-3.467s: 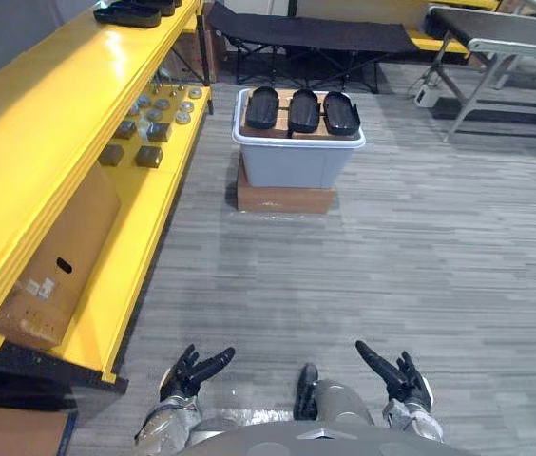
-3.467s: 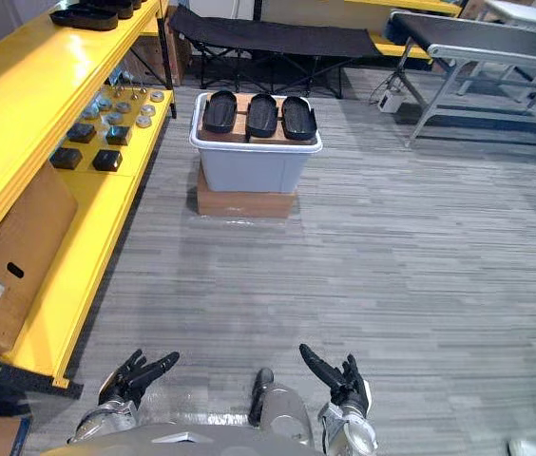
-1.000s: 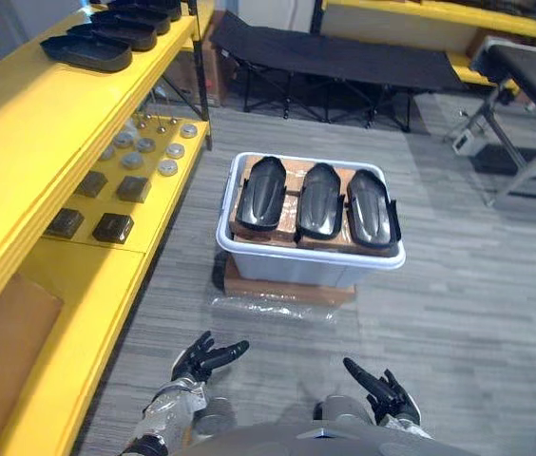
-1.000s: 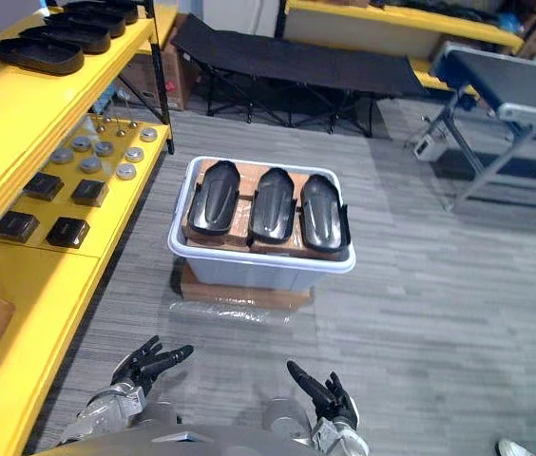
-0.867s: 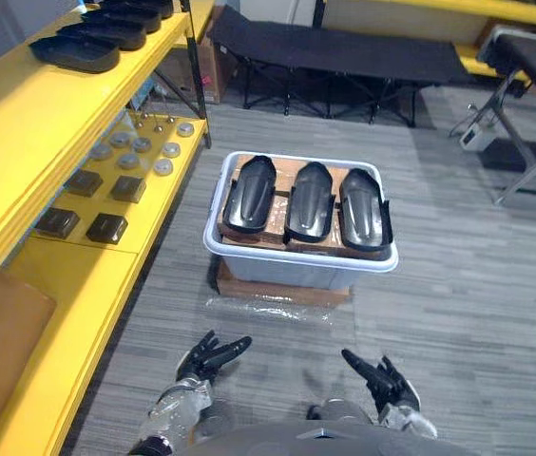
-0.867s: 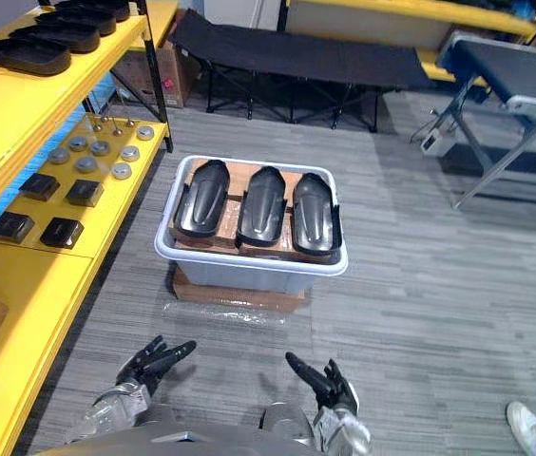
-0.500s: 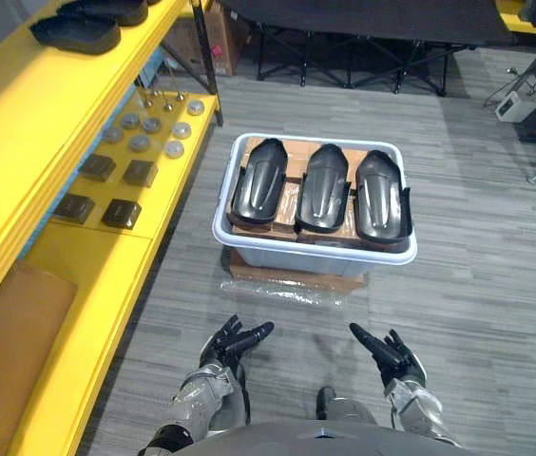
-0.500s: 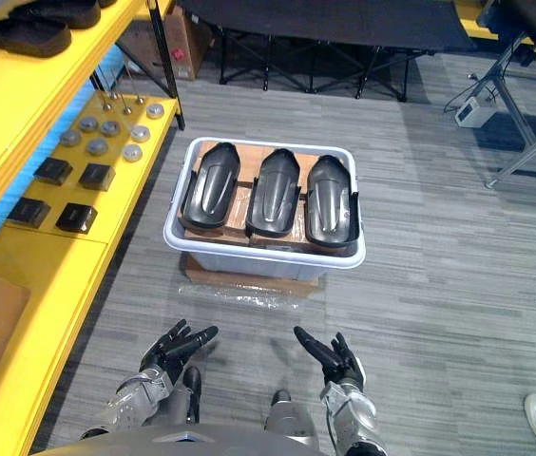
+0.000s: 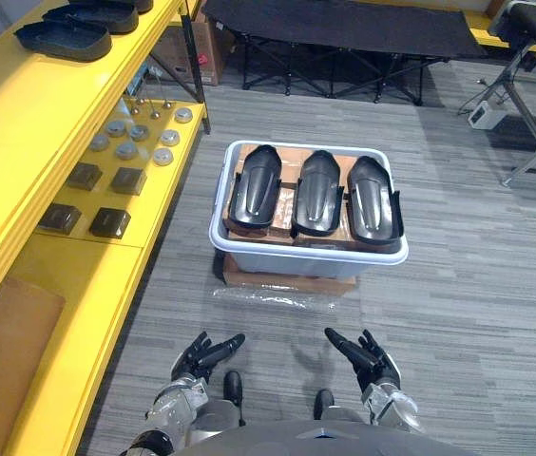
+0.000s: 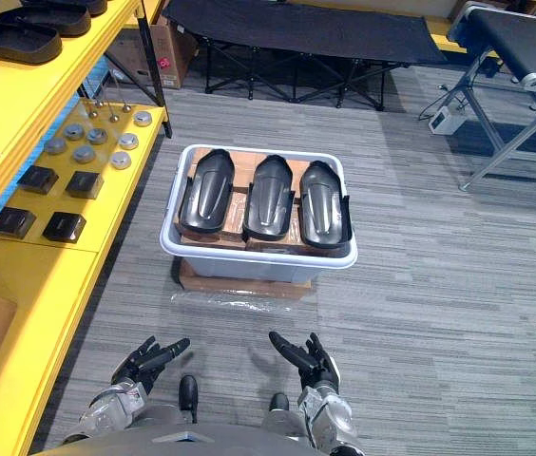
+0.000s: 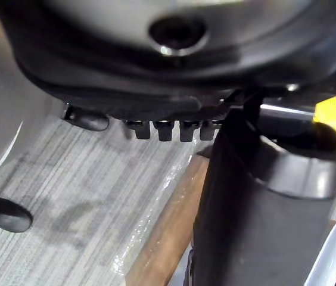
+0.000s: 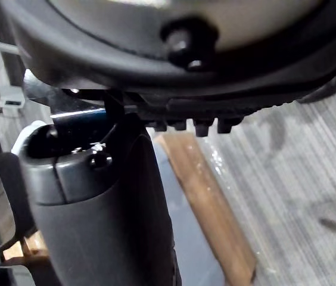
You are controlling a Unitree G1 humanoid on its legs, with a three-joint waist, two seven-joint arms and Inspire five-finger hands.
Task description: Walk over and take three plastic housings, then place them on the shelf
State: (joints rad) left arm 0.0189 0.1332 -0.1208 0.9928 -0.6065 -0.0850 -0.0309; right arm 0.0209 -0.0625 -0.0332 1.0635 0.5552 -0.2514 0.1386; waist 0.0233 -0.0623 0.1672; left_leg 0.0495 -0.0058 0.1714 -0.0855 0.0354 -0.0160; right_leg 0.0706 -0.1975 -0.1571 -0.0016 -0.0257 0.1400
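Facing the bin (image 9: 277,255), pick-up not yet begun: left hand (image 9: 201,354), right hand (image 9: 365,353) spread, empty; next, reach far for plastic housings (image 9: 317,199).

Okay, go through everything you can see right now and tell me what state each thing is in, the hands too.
Left hand: open, empty, short of the bin.
Right hand: open, empty.
Three plastic housings: lying side by side across the bin's top, none taken.
Grey bin: resting on a cardboard box.
Yellow shelf: top level holds other black housings.
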